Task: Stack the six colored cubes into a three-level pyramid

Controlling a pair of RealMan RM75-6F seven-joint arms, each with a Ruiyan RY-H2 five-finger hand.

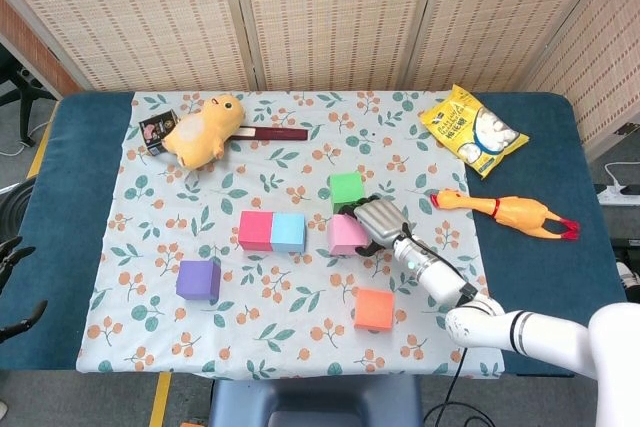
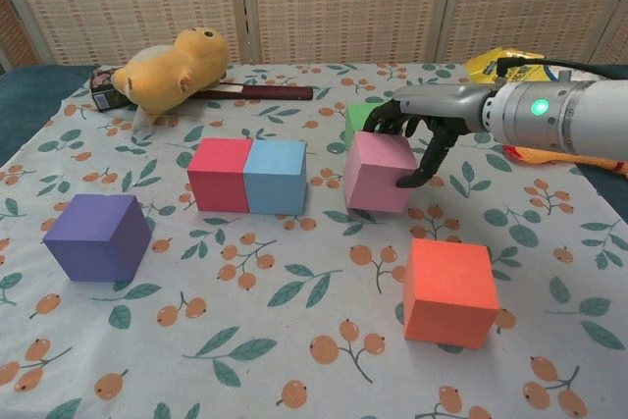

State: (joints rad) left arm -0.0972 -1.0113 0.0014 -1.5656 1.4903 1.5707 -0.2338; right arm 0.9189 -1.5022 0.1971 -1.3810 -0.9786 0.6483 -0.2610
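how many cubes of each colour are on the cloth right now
red cube: 1
blue cube: 1
pink cube: 1
green cube: 1
purple cube: 1
orange cube: 1
total: 6

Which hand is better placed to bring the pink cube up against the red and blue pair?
Right. The right hand is already curled around the pink cube, just beside the blue cube. The left hand sits off the table's left edge, far from every cube.
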